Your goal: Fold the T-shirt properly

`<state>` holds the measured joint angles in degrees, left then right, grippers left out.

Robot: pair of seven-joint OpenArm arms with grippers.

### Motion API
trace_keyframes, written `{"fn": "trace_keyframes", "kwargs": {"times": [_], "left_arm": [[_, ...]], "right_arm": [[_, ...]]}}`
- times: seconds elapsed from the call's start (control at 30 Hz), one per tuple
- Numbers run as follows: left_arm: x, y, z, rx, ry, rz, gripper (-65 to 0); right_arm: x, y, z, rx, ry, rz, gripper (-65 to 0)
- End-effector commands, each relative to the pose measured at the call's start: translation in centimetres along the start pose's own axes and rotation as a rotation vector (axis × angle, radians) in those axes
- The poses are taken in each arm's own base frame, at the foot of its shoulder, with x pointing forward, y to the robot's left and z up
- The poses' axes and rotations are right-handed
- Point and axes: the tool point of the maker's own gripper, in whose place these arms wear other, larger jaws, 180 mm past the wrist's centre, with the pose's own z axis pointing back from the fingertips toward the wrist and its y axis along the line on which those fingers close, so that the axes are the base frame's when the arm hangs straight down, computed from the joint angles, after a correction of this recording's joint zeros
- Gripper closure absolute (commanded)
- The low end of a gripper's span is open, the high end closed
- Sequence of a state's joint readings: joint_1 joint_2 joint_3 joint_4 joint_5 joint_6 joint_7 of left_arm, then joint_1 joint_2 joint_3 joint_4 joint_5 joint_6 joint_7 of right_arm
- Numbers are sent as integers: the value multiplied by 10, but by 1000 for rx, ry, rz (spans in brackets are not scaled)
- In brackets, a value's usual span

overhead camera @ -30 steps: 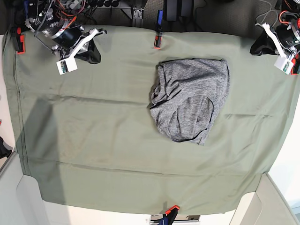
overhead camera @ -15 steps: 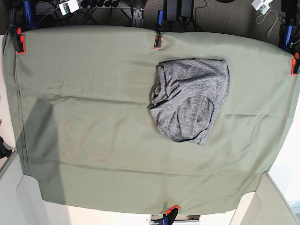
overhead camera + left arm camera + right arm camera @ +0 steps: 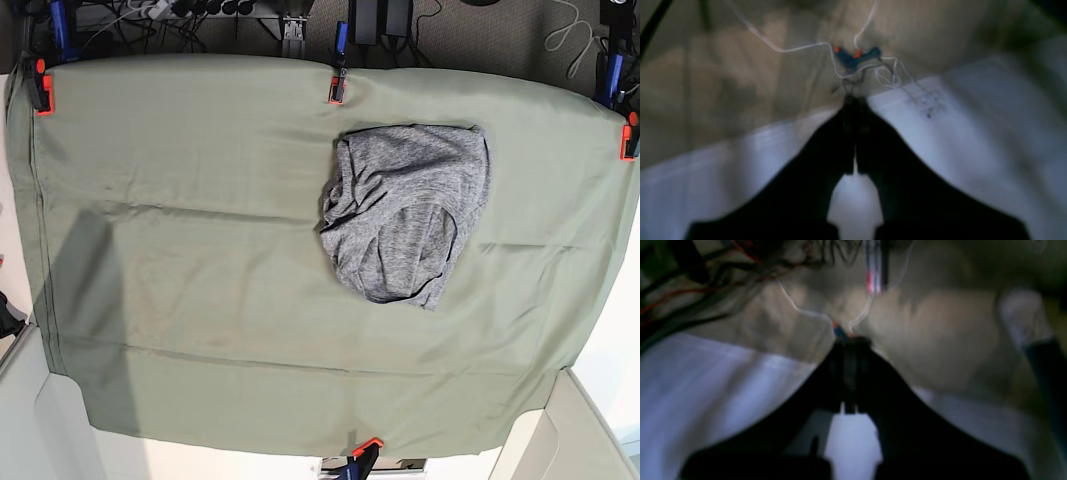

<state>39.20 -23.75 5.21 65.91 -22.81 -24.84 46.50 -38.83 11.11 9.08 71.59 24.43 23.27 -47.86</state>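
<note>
While my left gripper [image 3: 854,100] and right gripper [image 3: 852,341] are closed, the heather-grey T-shirt [image 3: 408,210] lies well apart, toward the olive-green cloth's [image 3: 220,290] two o'clock.

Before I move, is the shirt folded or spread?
Folded: the grey shirt lies in a compact bundle, rounded neckline on top, no sleeve stretched out.

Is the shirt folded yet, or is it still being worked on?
Largely: the grey shirt lies as a compact bundle, rumpled at one side. Nothing is in hand; both grippers, left and right, are shut, away from it. Perhaps some smoothing remains.
</note>
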Motion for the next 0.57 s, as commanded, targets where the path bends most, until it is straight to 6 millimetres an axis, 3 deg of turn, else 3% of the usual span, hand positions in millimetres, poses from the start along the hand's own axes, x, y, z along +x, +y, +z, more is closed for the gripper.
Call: {"fn": "trace_keyframes", "kwargs": {"times": [0.0,0.13,0.27,0.53], "left_arm": [[12,10,-1,25,-14,17,0],[66,5,-17,12,-69,11,0],[108,-4,-25,-3,-69,-20,0],[144,-29,-33,30,-70,-89,0]], "right_arm": [[2,-6,-1,-7,20,-8,0],[24,-13,-12,-20,41,-20,0],[61,-12,-14,-39,10,11,0],[99,3,-3,-4,22,32,0]]}}
